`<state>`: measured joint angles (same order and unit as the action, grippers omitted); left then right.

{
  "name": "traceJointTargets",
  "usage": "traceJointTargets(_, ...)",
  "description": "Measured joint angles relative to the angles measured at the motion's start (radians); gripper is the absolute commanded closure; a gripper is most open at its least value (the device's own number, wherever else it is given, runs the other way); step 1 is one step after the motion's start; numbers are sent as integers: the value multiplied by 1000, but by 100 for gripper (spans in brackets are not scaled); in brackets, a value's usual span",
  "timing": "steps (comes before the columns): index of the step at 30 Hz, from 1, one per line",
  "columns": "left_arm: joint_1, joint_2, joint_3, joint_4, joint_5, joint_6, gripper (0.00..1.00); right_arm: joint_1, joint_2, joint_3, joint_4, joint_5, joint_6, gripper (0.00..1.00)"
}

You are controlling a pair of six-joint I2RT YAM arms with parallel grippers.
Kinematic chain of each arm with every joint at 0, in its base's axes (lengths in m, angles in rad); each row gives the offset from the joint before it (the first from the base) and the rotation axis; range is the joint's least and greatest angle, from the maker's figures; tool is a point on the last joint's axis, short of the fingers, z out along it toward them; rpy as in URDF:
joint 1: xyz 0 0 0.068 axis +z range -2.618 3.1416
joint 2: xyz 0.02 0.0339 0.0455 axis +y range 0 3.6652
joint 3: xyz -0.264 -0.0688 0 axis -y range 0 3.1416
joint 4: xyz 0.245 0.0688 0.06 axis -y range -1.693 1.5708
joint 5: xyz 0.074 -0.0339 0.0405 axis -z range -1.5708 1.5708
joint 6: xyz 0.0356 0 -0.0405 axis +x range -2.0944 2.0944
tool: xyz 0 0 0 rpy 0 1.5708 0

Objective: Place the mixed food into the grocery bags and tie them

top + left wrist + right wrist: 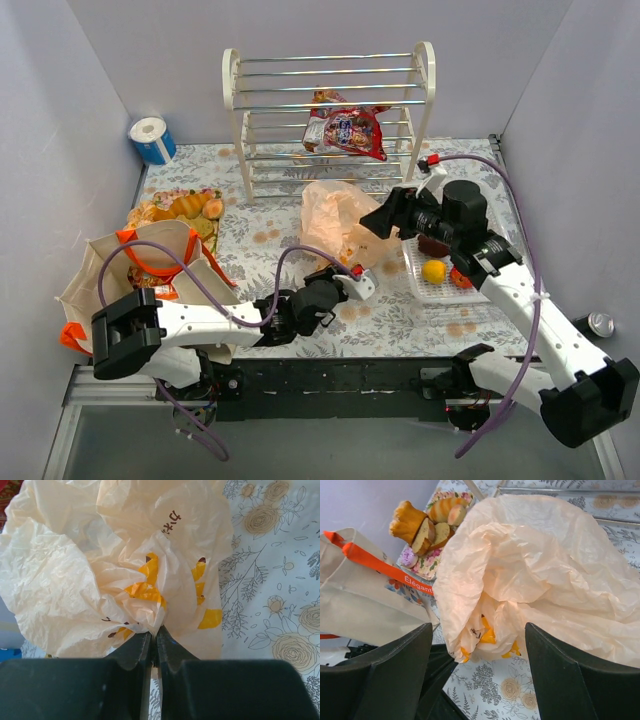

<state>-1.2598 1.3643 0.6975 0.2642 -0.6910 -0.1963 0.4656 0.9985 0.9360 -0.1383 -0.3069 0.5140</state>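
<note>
The plastic bag [335,215] is held crumpled above the flowered desk [400,320] at the middle of the top view, just in front of the white rack [330,100]. It is thin and peach-coloured, with yellow and dark print showing through its folds.

The left fingers [150,650] are together, clamped on a gathered pinch of the plastic bag at its lower edge. In the left wrist view the film fans out upward from that pinch and fills the upper left of the frame.

The right fingers [383,216] stand wide apart at the bag's right side. In the right wrist view the bag bulges between and beyond them; whether either one touches the film cannot be told.

The canvas tote [150,265] stands open at the lower left of the top view, well apart from the plastic bag, its orange handles [130,238] draped over the rim. Just above it lies a plate of pastries [185,208].

A red snack packet [350,130] rests on a lower shelf of the rack. A yellow fruit [434,271] sits in the white basket [425,290] right of centre, partly under the right arm. A blue-wrapped paper roll [152,140] stands in the upper left corner.
</note>
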Motion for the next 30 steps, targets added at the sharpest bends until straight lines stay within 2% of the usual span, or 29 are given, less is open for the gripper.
traceJointTargets(9,-87,77,0,4,-41,57,95,28,193,163,-133,-18,-116,14)
traceJointTargets(25,-124,77,0,6,-53,94,94,219,472,336,-276,-7,-233,12)
traceJointTargets(29,-132,78,0,6,-54,106,93,232,562,412,-280,-20,-252,17)
traceJointTargets(30,-132,79,0,7,-54,108,92,236,589,432,-281,-22,-255,24)
